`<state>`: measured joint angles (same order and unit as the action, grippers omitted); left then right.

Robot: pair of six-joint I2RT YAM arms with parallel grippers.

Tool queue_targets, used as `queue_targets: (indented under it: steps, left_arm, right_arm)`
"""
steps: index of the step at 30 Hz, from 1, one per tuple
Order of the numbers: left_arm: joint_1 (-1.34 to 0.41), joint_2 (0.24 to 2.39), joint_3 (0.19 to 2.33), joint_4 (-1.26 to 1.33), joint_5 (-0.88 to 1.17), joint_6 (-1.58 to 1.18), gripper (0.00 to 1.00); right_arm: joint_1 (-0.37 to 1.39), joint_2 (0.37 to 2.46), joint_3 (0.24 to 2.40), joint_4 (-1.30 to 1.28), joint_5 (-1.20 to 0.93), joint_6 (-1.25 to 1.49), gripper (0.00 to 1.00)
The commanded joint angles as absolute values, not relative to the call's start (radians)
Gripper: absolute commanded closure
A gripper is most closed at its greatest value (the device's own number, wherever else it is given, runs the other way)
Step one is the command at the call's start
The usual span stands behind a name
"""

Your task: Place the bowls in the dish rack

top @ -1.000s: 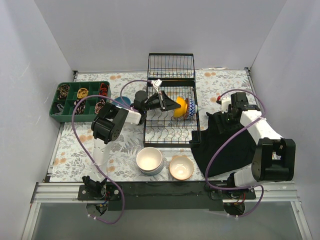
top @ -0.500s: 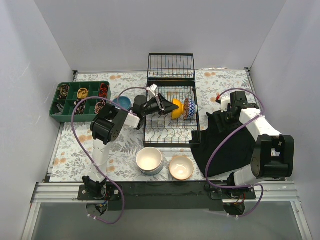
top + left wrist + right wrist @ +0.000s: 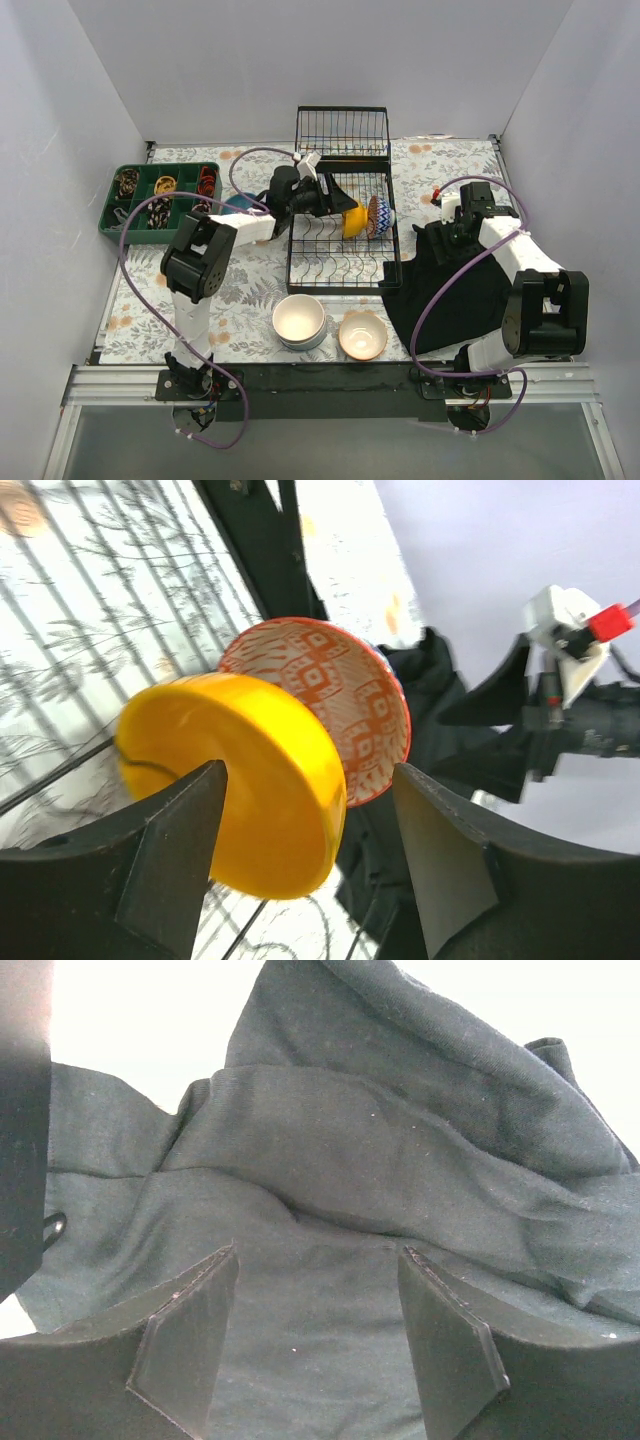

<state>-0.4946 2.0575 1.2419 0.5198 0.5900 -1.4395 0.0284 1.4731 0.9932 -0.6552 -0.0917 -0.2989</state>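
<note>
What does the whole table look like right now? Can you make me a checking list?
Surface: floral mat covers the table.
Job's things: yellow bowl and red-patterned bowl stand on edge in the dish rack; white bowl, stacked on another, and tan bowl sit on the mat.
Clutter: green tray of small things; black cloth right of the rack.
Jaws: left jaws open around the yellow bowl; right jaws open above the cloth.
Cables: purple cables loop off both arms.
Surroundings: plain white walls.
</note>
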Motion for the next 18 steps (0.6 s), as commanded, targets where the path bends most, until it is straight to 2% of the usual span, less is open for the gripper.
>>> queue_targets:
  steps: [1,4,13,18]
  left_arm:
    - [-0.494,1.912,1.266,0.250,0.486,-1.173,0.31]
    - [-0.492,1.843,1.250,0.132,0.422,-1.061,0.28]
    - [-0.416,1.622,1.266,-0.294,0.166,-0.692,0.28]
    - [-0.310,1.542,1.258,-0.460,0.150,-0.398,0.31]
  right_arm:
    - [0.034,1.434,1.026,-0.643,-0.117,-0.304,0.27]
    - [0.034,1.433,1.038,-0.647,-0.120,-0.302,0.27]
    - [0.034,1.437,1.055,-0.621,-0.159,-0.316,0.26]
    - [0.034,1.453,1.068,-0.609,-0.189,-0.345,0.26]
